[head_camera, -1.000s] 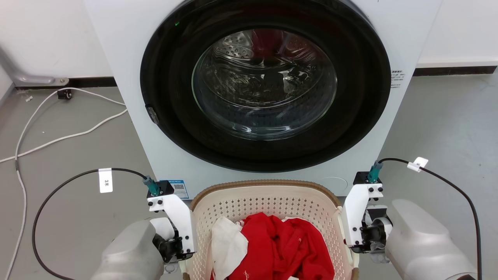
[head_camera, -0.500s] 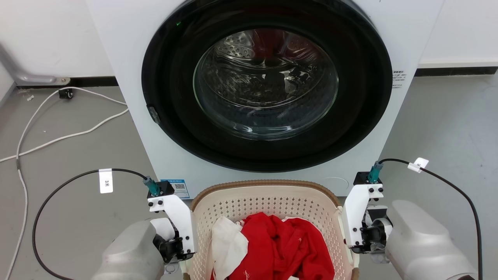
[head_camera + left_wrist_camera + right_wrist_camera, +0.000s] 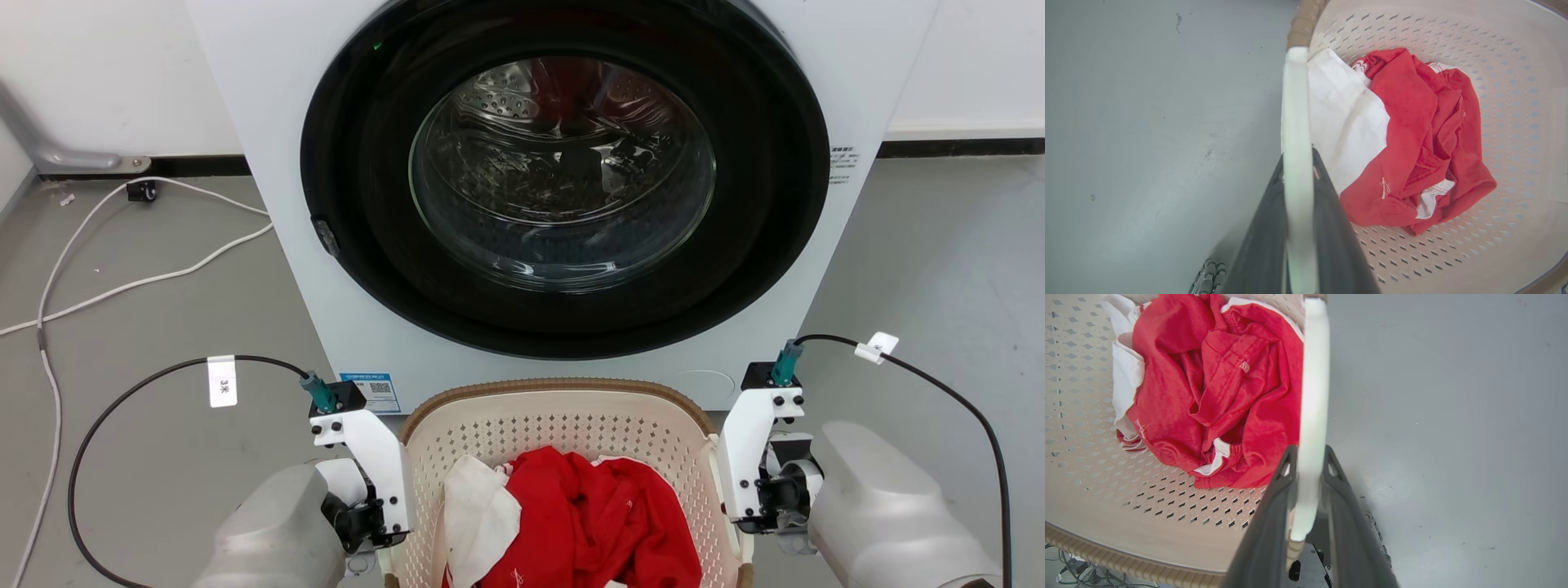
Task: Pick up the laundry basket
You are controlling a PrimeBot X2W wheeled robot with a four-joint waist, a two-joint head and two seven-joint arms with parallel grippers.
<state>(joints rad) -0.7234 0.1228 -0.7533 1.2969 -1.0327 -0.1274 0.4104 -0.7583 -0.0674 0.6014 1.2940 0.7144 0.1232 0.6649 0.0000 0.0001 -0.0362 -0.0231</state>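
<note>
The laundry basket [image 3: 563, 425] sat between the two end effectors, held at its sides. Whether its base was clear of the floor [image 3: 147, 327] could not be told. The left end effector [image 3: 1298, 161] was closed around the left handle [image 3: 1295, 102], a dark finger pressed to each face of the white band. The right end effector [image 3: 1308, 451] clasped the right handle [image 3: 1314, 375] the same way, though a thin gap seemed to show beside one finger.

The basket looked like thin perforated plastic: light, fairly stiff, probably springy at the walls and smooth enough to slip. The two side handles were the sensible holds, taken together so the load stays level, and both were already taken. The small, soft load inside should add little weight but could slide if the basket tips.

By count there was one basket, with two handles and one brown rim. Inboard of both end effectors lay one crumpled red garment [image 3: 588, 514] and one white piece [image 3: 482, 514]; whether more lay beneath could not be seen. Beyond the fingertips stood one washing machine [image 3: 269, 122] with its round door [image 3: 563, 171] shut. Two black cables, each carrying a white tag, looped from the wrists, and outboard of the left end effector one white cord [image 3: 122, 290] trailed over the floor.
</note>
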